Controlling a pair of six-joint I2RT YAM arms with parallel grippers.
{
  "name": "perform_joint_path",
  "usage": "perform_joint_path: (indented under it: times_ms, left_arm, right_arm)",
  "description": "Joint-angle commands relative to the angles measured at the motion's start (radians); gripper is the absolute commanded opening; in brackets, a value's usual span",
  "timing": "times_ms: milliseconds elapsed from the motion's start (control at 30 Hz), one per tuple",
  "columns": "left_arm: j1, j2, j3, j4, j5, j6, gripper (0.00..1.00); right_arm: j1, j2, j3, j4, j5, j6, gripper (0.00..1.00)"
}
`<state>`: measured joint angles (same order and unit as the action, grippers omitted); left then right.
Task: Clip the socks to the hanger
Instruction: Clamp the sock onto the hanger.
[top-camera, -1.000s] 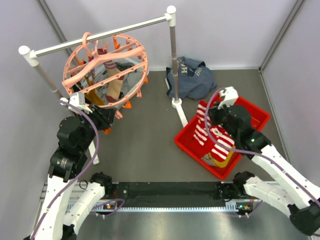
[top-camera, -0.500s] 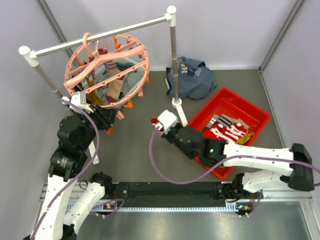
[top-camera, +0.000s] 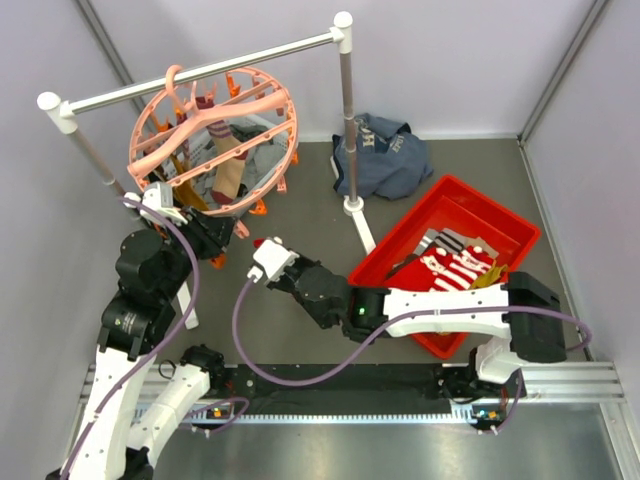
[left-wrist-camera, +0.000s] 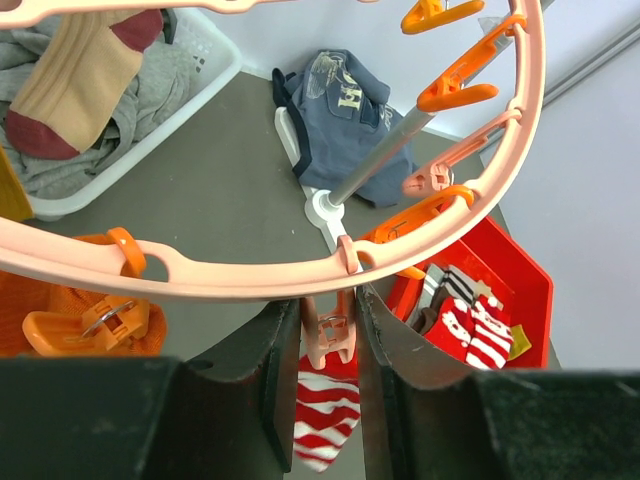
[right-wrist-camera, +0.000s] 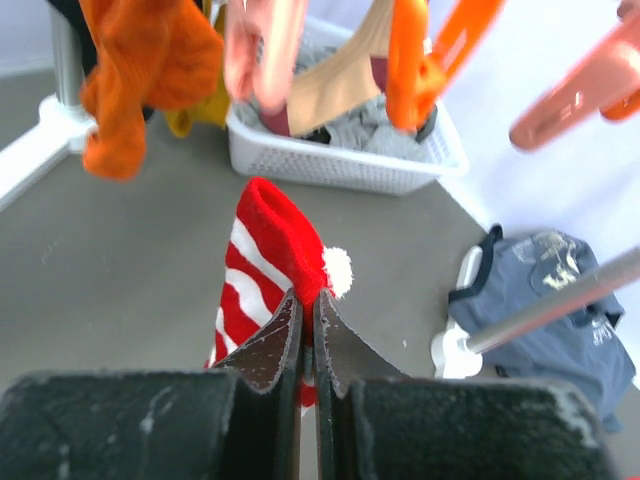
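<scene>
The salmon-pink ring hanger (top-camera: 137, 150) hangs on the rail with a beige-and-maroon sock (top-camera: 230, 165) clipped in it. My left gripper (top-camera: 213, 243) is at its lower rim (left-wrist-camera: 250, 280), fingers pressed on both sides of a salmon clip peg (left-wrist-camera: 328, 338). My right gripper (top-camera: 258, 245) is shut (right-wrist-camera: 307, 300) on a red-and-white striped sock (right-wrist-camera: 265, 250) with a white pompom, held just under that peg. The sock also shows in the left wrist view (left-wrist-camera: 325, 410). More striped socks (top-camera: 455, 268) lie in the red bin (top-camera: 500, 215).
The white-and-grey rail stand (top-camera: 345, 110) has its post and foot between hanger and bin. A navy garment (top-camera: 385, 150) lies behind it. A white basket (right-wrist-camera: 340, 165) of grey clothes sits under the hanger. An orange sock (right-wrist-camera: 135, 70) hangs nearby.
My right arm swung from the red bin across to the left, carrying the striped sock to the hanger's lower rim. The left arm stayed put.
</scene>
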<state>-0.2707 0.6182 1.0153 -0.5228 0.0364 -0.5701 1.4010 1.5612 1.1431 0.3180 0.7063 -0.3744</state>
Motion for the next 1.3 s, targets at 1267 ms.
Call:
perform_joint_path:
  times_ms: [1267]
  left_arm:
    - [0.002,0.035,0.002,-0.009,-0.061,0.009,0.00]
  right_arm:
    - [0.043,0.102,0.216,0.102,0.081,-0.073,0.00]
